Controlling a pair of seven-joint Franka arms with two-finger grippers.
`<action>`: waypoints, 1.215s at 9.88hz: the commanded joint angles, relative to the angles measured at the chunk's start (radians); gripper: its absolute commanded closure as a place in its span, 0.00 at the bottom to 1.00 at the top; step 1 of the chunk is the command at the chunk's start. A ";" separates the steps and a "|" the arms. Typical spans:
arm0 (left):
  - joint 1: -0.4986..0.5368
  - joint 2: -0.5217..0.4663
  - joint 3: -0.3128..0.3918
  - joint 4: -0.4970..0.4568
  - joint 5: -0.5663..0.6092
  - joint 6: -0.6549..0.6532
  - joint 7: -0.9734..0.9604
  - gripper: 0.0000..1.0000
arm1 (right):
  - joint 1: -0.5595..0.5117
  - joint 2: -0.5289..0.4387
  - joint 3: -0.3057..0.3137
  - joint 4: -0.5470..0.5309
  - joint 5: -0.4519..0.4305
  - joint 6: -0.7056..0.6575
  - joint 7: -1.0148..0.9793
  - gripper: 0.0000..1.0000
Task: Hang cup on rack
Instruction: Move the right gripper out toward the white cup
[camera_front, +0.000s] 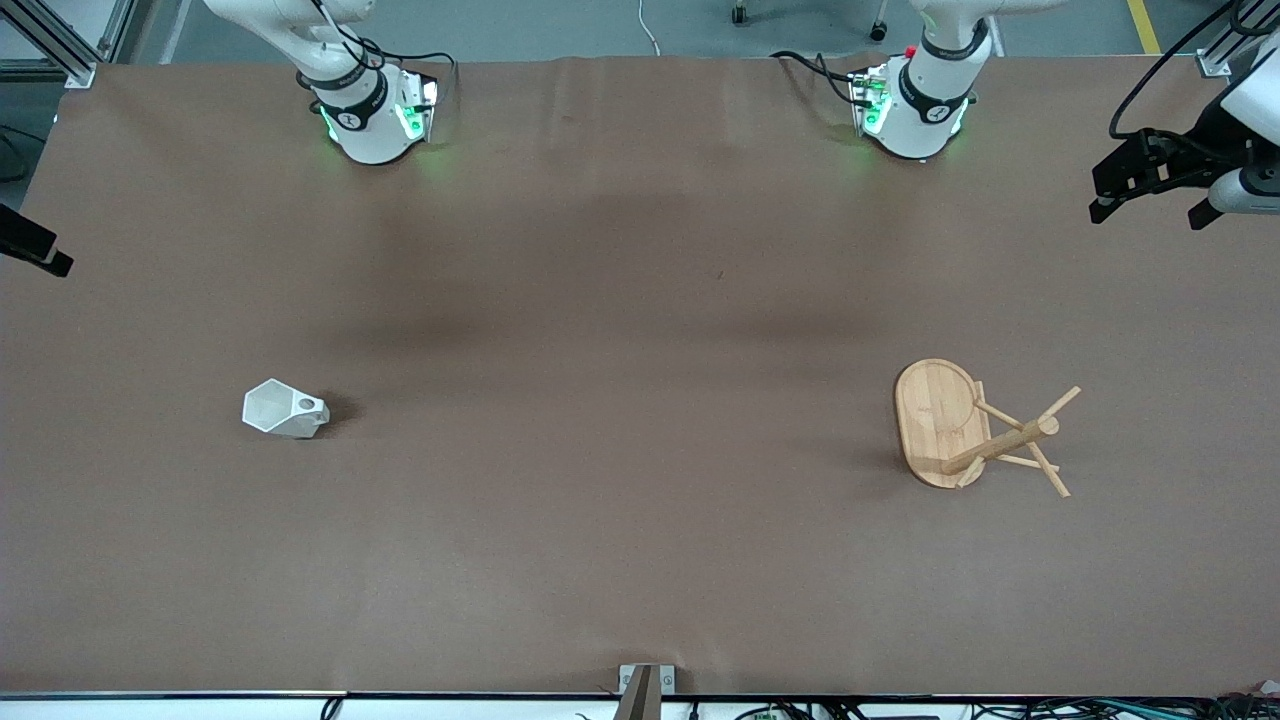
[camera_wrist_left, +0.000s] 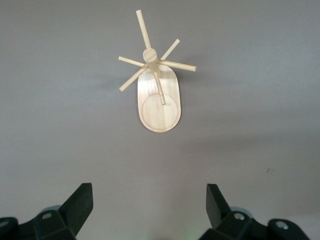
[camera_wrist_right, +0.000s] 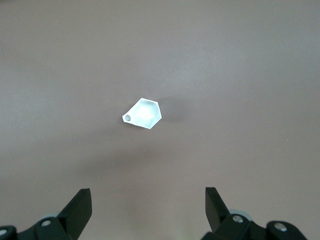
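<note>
The white faceted cup (camera_front: 285, 408) sits on the brown table toward the right arm's end, rim up, its handle with the round hole pointing toward the table's middle. The right wrist view shows it (camera_wrist_right: 144, 113) far below my right gripper (camera_wrist_right: 148, 207), which is open and empty; only a part of that gripper shows at the front view's edge (camera_front: 35, 248). The bamboo rack (camera_front: 975, 430) stands upright on its oval base (camera_front: 932, 405) toward the left arm's end. My left gripper (camera_front: 1150, 205) is open, empty and high, with the rack (camera_wrist_left: 159, 100) far below it (camera_wrist_left: 150, 205).
The brown table cover (camera_front: 640, 400) spreads wide between cup and rack. The two arm bases (camera_front: 370, 110) (camera_front: 915, 105) stand at the table's edge farthest from the front camera. A small metal clamp (camera_front: 645, 685) sits at the nearest edge.
</note>
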 joint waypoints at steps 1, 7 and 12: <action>0.002 0.011 0.001 -0.008 -0.005 -0.007 0.013 0.00 | -0.019 -0.003 0.010 -0.002 0.017 -0.005 0.003 0.00; -0.001 0.053 -0.001 0.047 -0.002 -0.062 0.007 0.00 | -0.021 0.083 0.009 -0.144 0.017 0.184 -0.049 0.00; 0.002 0.068 -0.001 0.047 -0.017 -0.062 0.016 0.00 | -0.018 0.187 0.010 -0.489 0.018 0.696 -0.159 0.00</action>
